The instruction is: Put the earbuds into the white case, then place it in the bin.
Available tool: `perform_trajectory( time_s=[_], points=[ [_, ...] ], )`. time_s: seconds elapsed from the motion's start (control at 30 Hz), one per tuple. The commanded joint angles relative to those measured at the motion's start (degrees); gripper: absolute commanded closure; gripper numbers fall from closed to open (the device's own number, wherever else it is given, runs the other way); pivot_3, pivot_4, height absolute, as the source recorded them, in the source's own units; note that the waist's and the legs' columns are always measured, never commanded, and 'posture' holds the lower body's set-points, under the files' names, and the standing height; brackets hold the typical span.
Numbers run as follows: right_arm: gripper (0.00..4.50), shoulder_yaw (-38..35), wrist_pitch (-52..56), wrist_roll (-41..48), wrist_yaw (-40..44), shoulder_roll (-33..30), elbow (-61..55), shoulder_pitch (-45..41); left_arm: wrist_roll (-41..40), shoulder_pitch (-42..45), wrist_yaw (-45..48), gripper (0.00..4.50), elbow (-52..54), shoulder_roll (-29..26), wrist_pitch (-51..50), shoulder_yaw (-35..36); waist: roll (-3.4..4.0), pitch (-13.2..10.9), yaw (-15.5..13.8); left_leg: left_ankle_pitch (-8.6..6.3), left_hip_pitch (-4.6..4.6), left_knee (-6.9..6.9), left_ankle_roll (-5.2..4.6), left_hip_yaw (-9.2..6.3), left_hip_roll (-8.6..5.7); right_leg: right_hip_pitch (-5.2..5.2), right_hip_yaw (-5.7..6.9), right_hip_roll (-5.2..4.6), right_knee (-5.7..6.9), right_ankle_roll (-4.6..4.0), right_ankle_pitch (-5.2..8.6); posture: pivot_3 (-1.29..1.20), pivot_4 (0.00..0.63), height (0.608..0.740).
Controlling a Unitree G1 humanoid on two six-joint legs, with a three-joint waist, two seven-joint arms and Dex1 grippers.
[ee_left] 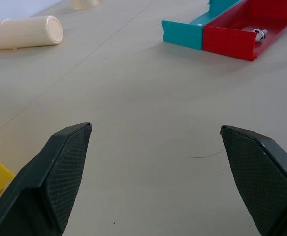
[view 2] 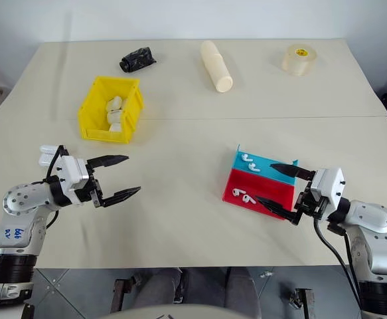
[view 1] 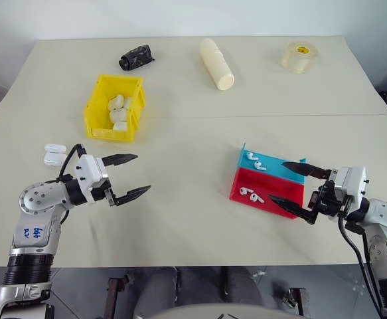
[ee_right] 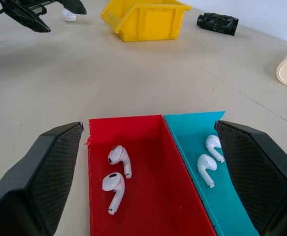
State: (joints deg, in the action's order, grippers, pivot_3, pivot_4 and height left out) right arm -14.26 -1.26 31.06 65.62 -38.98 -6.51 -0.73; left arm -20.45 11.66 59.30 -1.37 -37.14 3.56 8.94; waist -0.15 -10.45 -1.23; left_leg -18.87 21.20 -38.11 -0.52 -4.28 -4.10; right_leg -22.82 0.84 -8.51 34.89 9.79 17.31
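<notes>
Head view: left gripper [view 1: 128,176] spread wide and empty over bare table [view 1: 193,219]; the white case [view 1: 54,154] sits open just behind its wrist, easy to knock on a blind swing. The yellow bin [view 1: 113,107] already holds other white cases.

Left wrist view: wide fingers, the cream cylinder [ee_left: 24,32] far off.

Right wrist view: right gripper [ee_right: 153,162] gaping, empty, straddling the red tray [ee_right: 148,191] and blue tray [ee_right: 232,211]. Here the earbuds [ee_right: 116,182] show stems and all: tiny, glossy, likely to squirt from those broad pads.
</notes>
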Motion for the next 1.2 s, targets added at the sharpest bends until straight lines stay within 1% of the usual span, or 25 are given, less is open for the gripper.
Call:
perform_trajectory(
  time_s=[0.03,0.17,0.43,0.5,0.57,0.7,0.8,0.9,1.0,1.07,1.13,1.2],
  points=[
    [0.0,-0.78,-0.58,1.32,0.11,0.42,-1.47,-0.46,-0.21,-0.42,-1.14,0.03,3.0,-0.65,-0.72,0.4,0.0,0.0,0.0,0.0,0.0,0.0,0.0,0.0,0.0,0.0,0.0,0.0,0.0,0.0,0.0,0.0,0.15,0.74],
    [0.0,-0.64,-0.54,1.26,0.38,0.54,-1.24,-0.6,-5.24,-0.39,-0.36,0.03,5.12,-0.02,-4.95,1.6,0.0,0.0,0.01,0.0,0.0,0.0,0.0,0.0,0.0,0.0,0.0,0.0,0.02,0.0,0.0,0.0,0.15,0.74],
    [0.0,-0.08,-0.52,1.16,1.29,0.6,-0.32,-1.57,-4.25,-1.55,-0.72,0.03,5.61,-0.63,-3.72,2.22,0.0,0.0,0.04,0.0,0.0,0.01,0.0,-0.01,0.01,0.0,0.01,0.01,0.01,0.0,0.0,0.0,0.15,0.74],
    [0.0,0.26,-0.47,1.11,1.53,0.78,-0.2,-1.97,-3.87,-1.91,-1.99,0.03,5.62,-0.36,-3.95,2.79,0.0,0.0,0.03,0.0,0.0,0.0,0.0,-0.01,0.0,0.0,0.0,0.0,-0.03,0.0,0.0,0.0,0.15,0.74],
    [0.0,1.0,0.07,1.59,1.82,1.23,-0.71,-2.82,-2.93,-3.16,-6.86,0.03,5.88,0.68,-5.02,4.98,0.0,0.0,0.06,0.0,0.0,0.0,0.0,-0.01,0.0,0.0,0.0,0.0,-0.02,0.0,0.0,0.0,0.15,0.74],
    [0.0,3.2,2.59,3.42,0.7,3.28,-3.56,-4.95,-2.53,-9.65,-18.31,0.03,9.67,3.8,-7.96,11.65,0.0,0.0,0.76,-0.01,-0.01,0.05,0.01,-0.01,0.03,-0.01,-0.01,0.01,-0.01,0.0,0.0,0.0,0.15,0.74],
    [0.0,5.84,4.64,4.37,-0.84,5.78,-6.09,-6.27,-2.61,-17.63,-27.98,0.03,16.37,8.04,-11.64,17.7,0.0,0.0,1.33,-0.02,0.0,0.07,0.03,-0.03,0.06,-0.02,-0.01,0.02,-0.02,0.0,0.0,0.0,0.15,0.74],
    [0.0,8.46,4.7,4.31,-0.98,8.29,-7.21,-7.48,-3.38,-23.83,-36.03,0.03,22.57,12.82,-15.27,21.99,-0.02,-0.01,1.13,-0.04,0.01,0.06,0.06,-0.04,0.07,-0.01,-0.02,0.02,-0.05,0.0,0.0,0.0,0.15,0.74],
    [0.0,11.04,2.88,3.21,0.39,10.33,-6.88,-9.02,-3.19,-29.15,-41.41,0.03,26.23,16.66,-17.55,25.09,-0.05,0.0,0.69,-0.05,-0.01,-0.01,0.06,-0.04,0.04,0.02,-0.02,0.01,-0.21,0.0,0.0,0.0,0.15,0.74],
    [0.0,12.63,1.75,2.25,2.46,10.36,-6.3,-9.62,-3.96,-31.44,-44.55,0.03,27.85,18.55,-19.98,26.82,-0.05,0.0,0.25,-0.05,-0.02,-0.02,0.06,-0.04,0.04,0.02,-0.02,0.01,-0.22,-0.01,0.0,0.0,0.15,0.74],
    [0.0,13.85,0.57,1.29,4.27,10.0,-5.74,-9.94,-4.52,-32.91,-48.07,0.03,28.82,20.03,-23.28,28.43,-0.07,0.01,-0.15,-0.05,-0.03,-0.03,0.05,-0.03,0.03,0.02,-0.02,0.01,-0.23,-0.01,0.01,0.0,0.15,0.74],
    [0.0,14.0,0.37,1.47,4.69,10.09,-5.4,-10.37,-5.25,-33.74,-49.32,0.03,29.4,20.3,-25.64,29.11,-0.08,0.02,-0.27,-0.06,-0.02,-0.02,0.04,-0.04,0.02,0.02,-0.02,0.01,-0.25,-0.01,0.01,0.0,0.15,0.74]
  ],
)
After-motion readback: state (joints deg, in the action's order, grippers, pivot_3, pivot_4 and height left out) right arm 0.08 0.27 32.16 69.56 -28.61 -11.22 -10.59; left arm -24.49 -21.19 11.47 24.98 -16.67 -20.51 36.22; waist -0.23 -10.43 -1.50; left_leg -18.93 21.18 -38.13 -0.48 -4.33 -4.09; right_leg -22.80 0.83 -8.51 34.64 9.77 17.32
